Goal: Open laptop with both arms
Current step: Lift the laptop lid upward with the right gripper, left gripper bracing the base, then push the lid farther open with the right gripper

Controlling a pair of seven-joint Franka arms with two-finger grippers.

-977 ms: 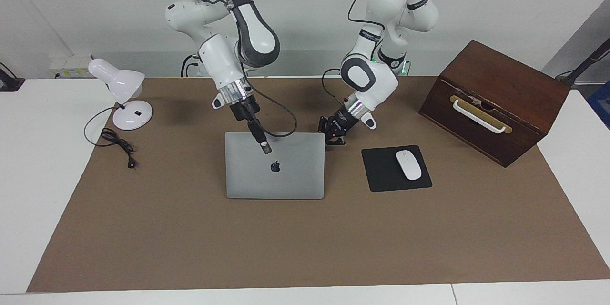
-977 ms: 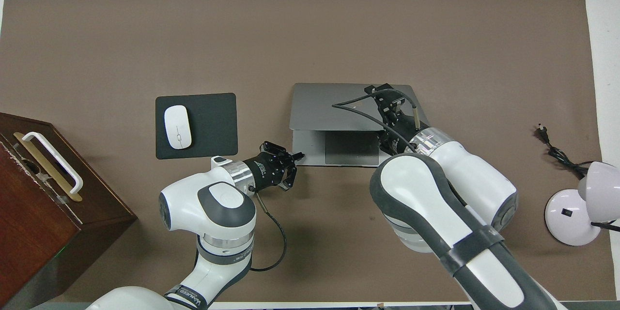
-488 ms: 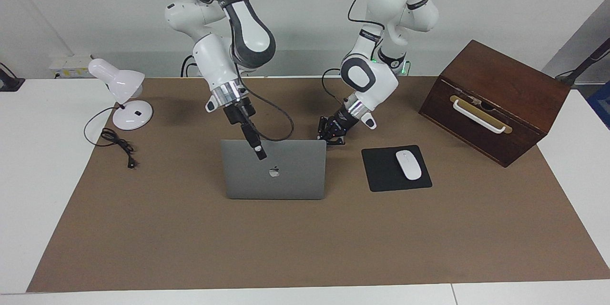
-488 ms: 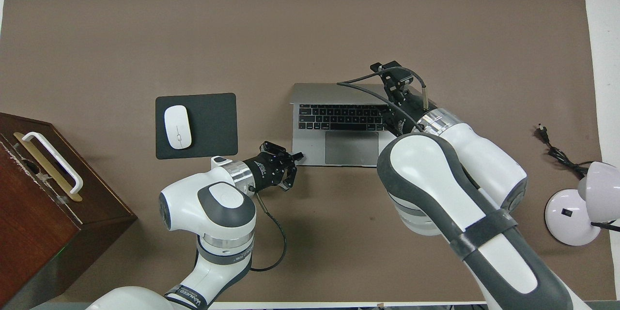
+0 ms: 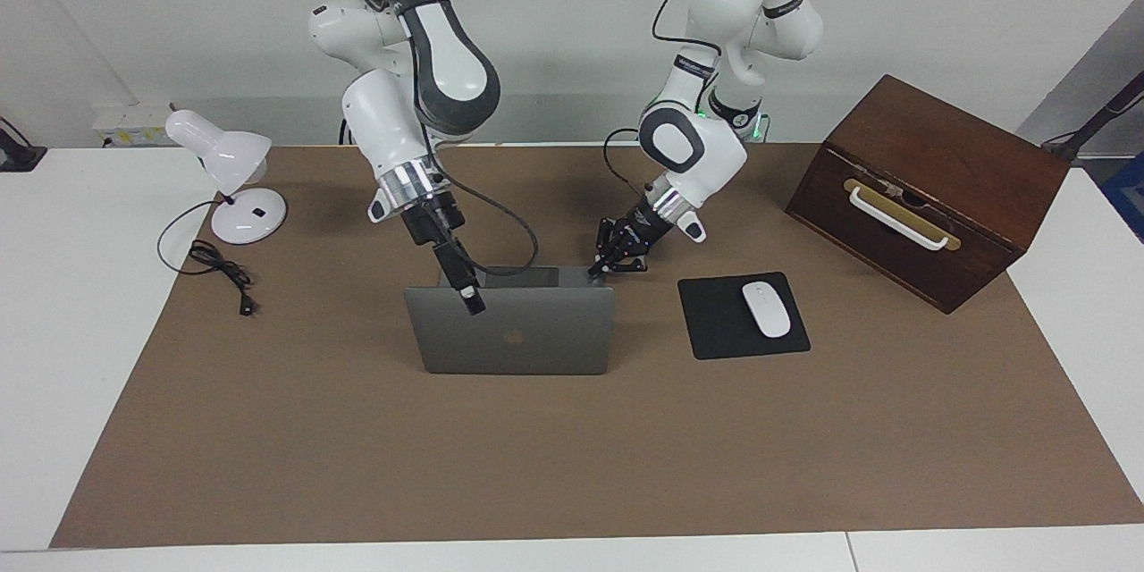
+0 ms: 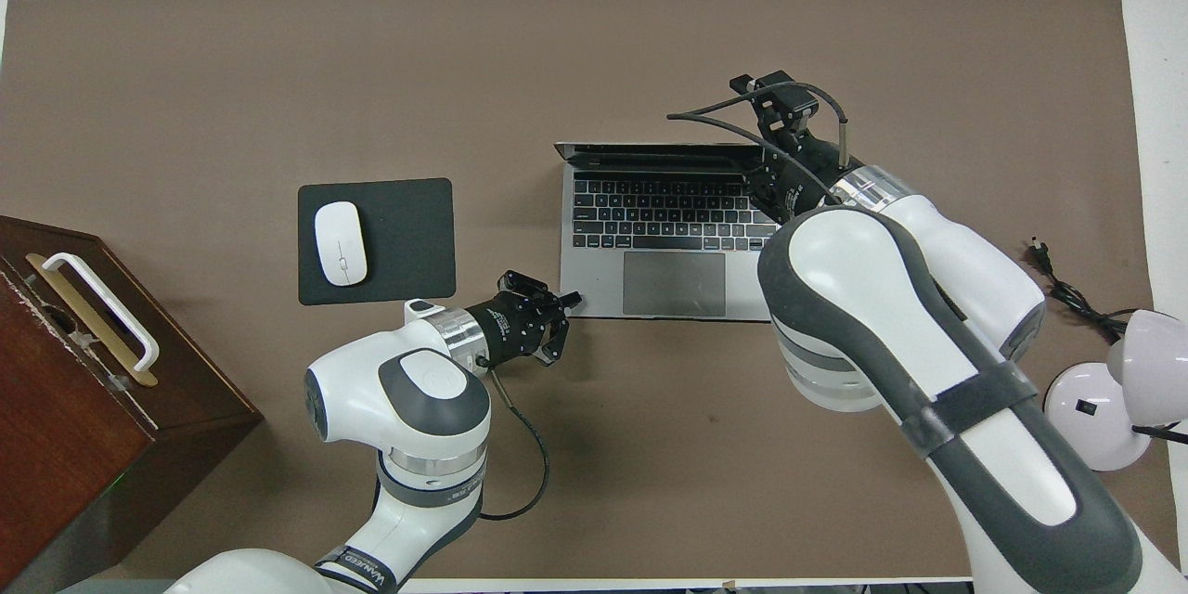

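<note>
In the facing view the laptop (image 5: 511, 341) stands open at mid-table beside the mouse pad (image 5: 742, 315), nearer the right arm's end. The right gripper (image 5: 470, 298) is open at the lid's top edge. In the overhead view the left gripper (image 6: 562, 304), fingers together, presses the base corner nearest the robots.

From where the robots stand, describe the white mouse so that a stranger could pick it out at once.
Start at the big brown wooden box at the left arm's end of the table. Between it and the open laptop lies a black mouse pad. The mouse is the small white oval lying on that pad, the only white thing on a black surface.
</note>
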